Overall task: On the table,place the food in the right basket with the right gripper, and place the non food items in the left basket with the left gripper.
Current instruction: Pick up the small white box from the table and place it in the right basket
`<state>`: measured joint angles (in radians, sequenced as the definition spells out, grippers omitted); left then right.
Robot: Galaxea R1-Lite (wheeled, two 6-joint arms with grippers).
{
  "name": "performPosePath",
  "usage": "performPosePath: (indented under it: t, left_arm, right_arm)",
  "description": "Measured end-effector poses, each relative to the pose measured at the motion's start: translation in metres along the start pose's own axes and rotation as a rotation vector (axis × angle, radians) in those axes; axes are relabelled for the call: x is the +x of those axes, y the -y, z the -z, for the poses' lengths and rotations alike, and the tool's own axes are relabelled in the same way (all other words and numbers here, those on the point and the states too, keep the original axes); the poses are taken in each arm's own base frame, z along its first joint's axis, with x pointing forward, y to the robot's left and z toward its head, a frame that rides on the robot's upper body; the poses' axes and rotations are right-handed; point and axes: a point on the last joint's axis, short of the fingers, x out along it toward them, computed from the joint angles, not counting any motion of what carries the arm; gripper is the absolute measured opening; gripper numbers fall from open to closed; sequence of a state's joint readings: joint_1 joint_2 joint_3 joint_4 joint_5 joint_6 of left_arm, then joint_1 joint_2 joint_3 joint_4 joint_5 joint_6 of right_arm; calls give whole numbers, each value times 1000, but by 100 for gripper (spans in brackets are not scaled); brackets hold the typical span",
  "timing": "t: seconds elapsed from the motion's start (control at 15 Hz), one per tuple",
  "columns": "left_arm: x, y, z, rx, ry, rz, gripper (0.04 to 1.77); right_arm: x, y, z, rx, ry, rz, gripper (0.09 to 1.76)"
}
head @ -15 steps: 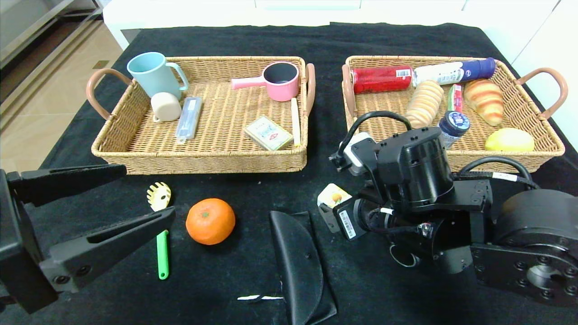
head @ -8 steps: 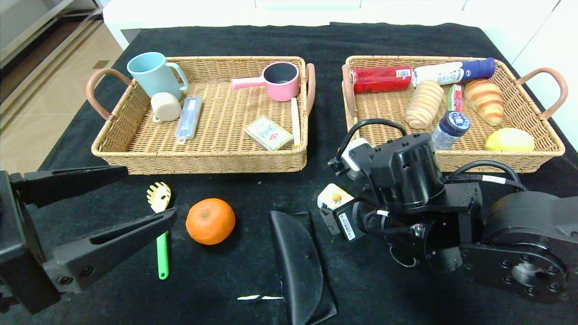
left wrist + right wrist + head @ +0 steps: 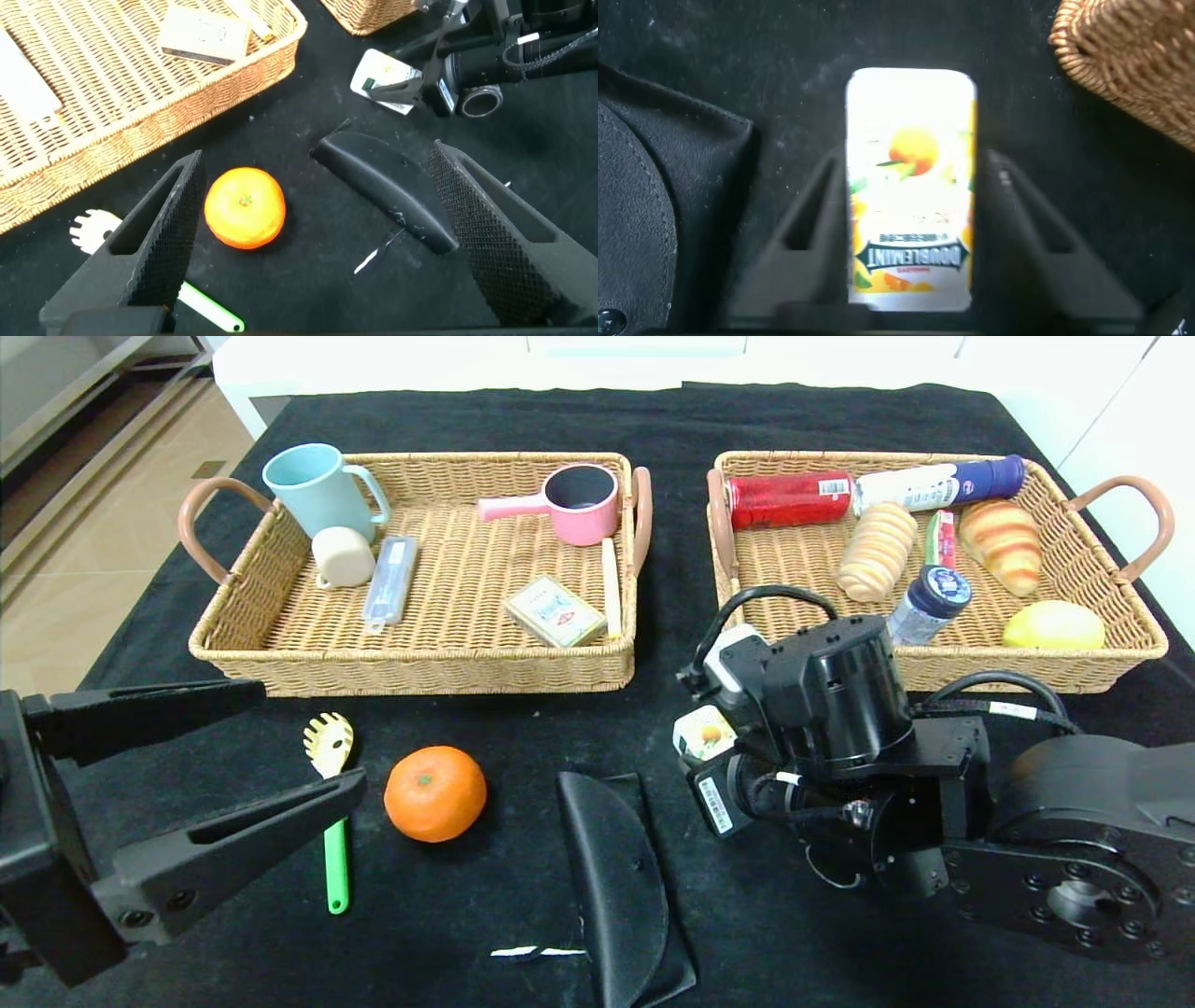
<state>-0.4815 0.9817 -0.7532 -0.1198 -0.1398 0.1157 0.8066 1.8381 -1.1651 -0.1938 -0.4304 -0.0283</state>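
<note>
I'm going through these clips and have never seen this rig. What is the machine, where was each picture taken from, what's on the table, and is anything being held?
It is a two-armed robot sorting things into two wicker baskets. The wide picture is from its head; the other two are from cameras on each wrist.

On the black table lie an orange, a pasta fork and a black soft case.

The left gripper hangs open above the fork and orange, holding nothing. The right gripper has its jaws on either side of a small white carton just in front of the right basket, which already holds food. The left basket holds cups and other non-food.
</note>
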Motion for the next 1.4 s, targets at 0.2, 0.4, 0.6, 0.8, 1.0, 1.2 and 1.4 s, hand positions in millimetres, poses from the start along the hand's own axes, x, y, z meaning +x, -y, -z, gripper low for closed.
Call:
performPosePath:
  t: [0.2,0.4,0.6,0.8,1.0,1.2,1.4]
  left_arm:
    - [0,0,0,3,0,-1,172]
    - [0,0,1,4,-2,-1,172]
    - [1,0,1,4,-3,0,172]
    - [1,0,1,4,-4,0,172]
    - [1,0,1,5,-5,2,172]
    - [2,0,2,4,-10,1,172]
    - [2,0,2,5,-12,2,172]
  right_arm:
    - [1,0,1,-1,-2,0,81]
    - [1,0,1,-1,-2,1,81]
    - [1,0,1,-1,-2,1,81]
    - [1,-1,1,-2,-1,0,81]
    - [0,-2,1,-4,0,-2,81]
    - [-10,-2,-5,-3,21,-13,81]
    - [-24,2,-14,12,58,-18,81]
